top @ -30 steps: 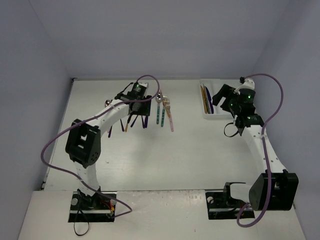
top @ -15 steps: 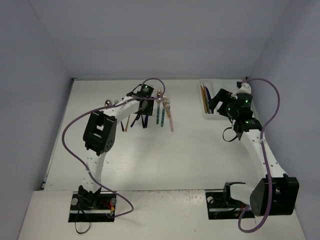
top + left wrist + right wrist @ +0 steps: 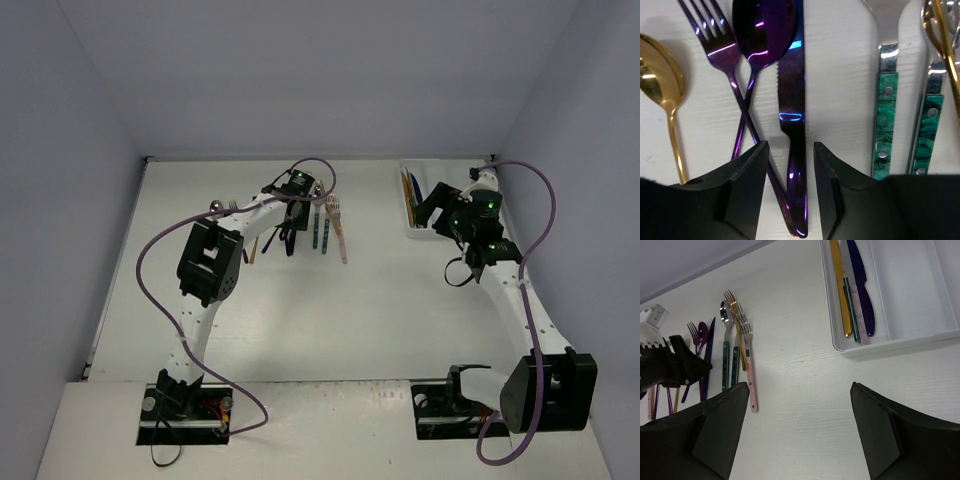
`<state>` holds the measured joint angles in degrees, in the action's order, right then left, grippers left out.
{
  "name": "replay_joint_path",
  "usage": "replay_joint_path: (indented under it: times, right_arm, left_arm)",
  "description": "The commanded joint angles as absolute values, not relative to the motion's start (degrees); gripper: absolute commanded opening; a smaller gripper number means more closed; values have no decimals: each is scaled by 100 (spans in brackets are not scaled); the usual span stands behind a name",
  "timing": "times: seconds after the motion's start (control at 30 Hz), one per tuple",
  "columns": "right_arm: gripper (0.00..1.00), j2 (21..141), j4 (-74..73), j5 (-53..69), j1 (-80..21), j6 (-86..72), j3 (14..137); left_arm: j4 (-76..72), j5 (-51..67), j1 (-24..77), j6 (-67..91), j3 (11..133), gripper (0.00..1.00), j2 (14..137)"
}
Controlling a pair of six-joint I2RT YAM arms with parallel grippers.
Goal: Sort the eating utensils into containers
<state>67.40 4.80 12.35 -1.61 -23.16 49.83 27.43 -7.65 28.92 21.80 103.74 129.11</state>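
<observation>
Spanning the top view, the white table (image 3: 350,300) carries everything; at its far right sits the white tray (image 3: 900,342), its long compartments running near to far. The leftmost one holds a gold knife (image 3: 839,290) and a dark blue knife (image 3: 862,290) lying lengthwise, with two slimmer pieces between them; the compartment beside it shows bare floor.

The right gripper (image 3: 799,386) hangs over the table just short of the tray, jaws wide apart with nothing between them. The left gripper (image 3: 790,150) is low over the row of loose utensils at far centre, its jaws apart on either side of the purple knife (image 3: 791,100), not touching it.

The knife's long axis runs near to far, blade towards the back wall, handle between the fingers. Left of it the purple fork (image 3: 715,45) and purple spoon (image 3: 762,30) cross handles; further left lies a gold spoon (image 3: 660,85). To the right lie two teal-handled pieces (image 3: 885,125), parallel.
</observation>
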Motion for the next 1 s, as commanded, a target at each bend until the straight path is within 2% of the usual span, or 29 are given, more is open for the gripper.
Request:
replay_joint_path:
  times: [0.0, 0.3, 0.43, 0.57, 0.63, 0.7, 0.9, 0.97]
  right_arm:
    - [80, 6774, 797, 1345, -211, -2353, 4966]
    - [80, 6785, 798, 1327, -211, -2355, 4950]
    - [80, 6744, 791, 1327, -220, -2350, 4939]
    - [80, 6730, 800, 1356, -224, -2373, 4948]
    - [80, 6711, 794, 1362, -237, -2373, 4942]
    - [80, 6706, 791, 1362, -252, -2373, 4947]
    - [80, 6672, 791, 1346, -297, -2405, 4939]
    - [80, 6657, 791, 1345, -299, -2408, 4939]
  left_arm:
    - [2689, -763, 2964, 2325, 10667, 34, 12944]
    - [2769, -782, 3023, 2569, 10547, 20, 13001]
    - [2827, -745, 3023, 2743, 10454, 19, 12999]
    - [3019, -844, 3023, 2876, 10468, 20, 13032]
    - [3134, -913, 3017, 2915, 10468, 30, 13025]
    - [3250, -932, 3022, 2925, 10475, 33, 13025]
    - [3366, -770, 3022, 2814, 10621, 33, 13116]
    - [3353, -633, 3020, 2716, 10689, 28, 13168]
